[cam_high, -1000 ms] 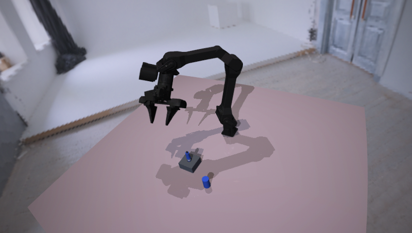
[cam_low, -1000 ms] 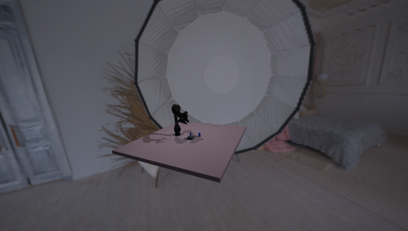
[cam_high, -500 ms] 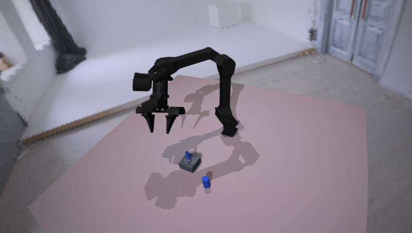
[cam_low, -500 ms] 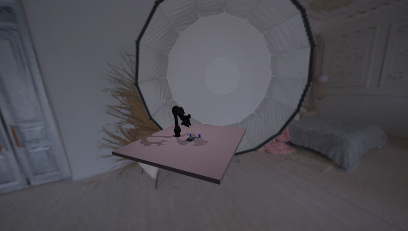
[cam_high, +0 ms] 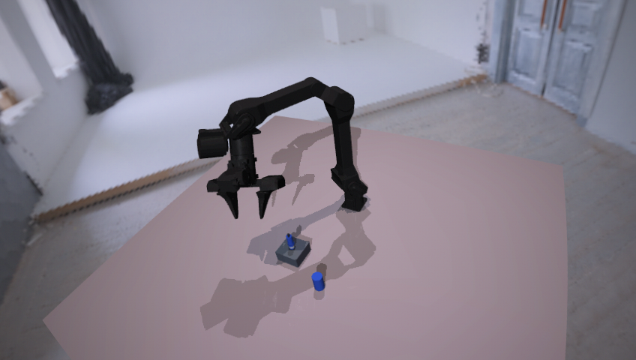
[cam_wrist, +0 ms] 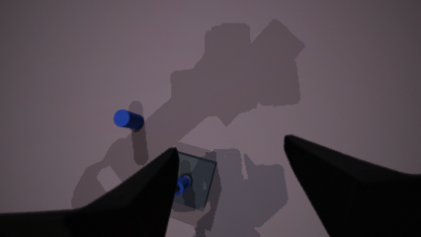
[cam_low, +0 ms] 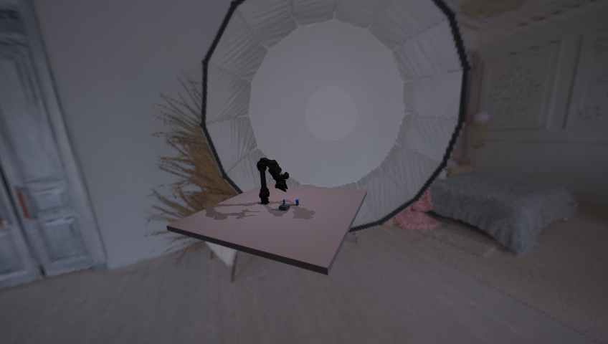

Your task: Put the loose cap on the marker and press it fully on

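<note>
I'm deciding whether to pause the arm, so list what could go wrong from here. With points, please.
1. The open fingers (cam_high: 249,217) (cam_low: 285,190) hang above the table, and in the wrist view the cap (cam_high: 317,281) (cam_low: 297,201) (cam_wrist: 129,119) lies outside the gap; coming down without shifting sideways would probably miss it.
2. The cap stands loose, so a finger brushing it might tip it.
3. The marker (cam_high: 290,241) (cam_low: 283,201) (cam_wrist: 183,185) stands up from its block near the cap; a low sideways sweep could knock it.
</note>
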`<state>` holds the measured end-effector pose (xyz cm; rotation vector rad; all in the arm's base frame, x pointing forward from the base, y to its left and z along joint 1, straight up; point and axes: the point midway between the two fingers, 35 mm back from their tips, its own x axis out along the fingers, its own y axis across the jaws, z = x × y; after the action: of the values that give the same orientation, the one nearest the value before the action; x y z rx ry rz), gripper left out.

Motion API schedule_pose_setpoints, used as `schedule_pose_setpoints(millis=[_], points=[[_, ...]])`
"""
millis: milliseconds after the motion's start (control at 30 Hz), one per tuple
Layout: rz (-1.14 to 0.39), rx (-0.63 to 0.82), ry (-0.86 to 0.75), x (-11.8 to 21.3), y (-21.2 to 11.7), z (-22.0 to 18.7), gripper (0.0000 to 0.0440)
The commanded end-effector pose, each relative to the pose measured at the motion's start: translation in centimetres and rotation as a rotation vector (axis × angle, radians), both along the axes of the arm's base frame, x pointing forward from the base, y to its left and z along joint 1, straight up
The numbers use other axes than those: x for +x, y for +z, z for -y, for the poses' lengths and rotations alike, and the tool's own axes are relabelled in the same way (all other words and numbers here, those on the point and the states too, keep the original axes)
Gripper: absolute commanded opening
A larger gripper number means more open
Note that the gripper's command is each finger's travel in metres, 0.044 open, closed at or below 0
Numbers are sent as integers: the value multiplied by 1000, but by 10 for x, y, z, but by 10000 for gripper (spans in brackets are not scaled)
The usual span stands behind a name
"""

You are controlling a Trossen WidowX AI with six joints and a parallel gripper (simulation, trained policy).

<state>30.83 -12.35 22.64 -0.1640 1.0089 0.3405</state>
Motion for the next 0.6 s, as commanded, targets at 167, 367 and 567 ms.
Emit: schedule_pose_setpoints(millis=[167, 367, 567], points=[[-54, -20, 49, 11, -9, -9, 322], [-94, -31, 81, 18, -16, -17, 322], [-135, -41, 112, 23, -24, -26, 323]])
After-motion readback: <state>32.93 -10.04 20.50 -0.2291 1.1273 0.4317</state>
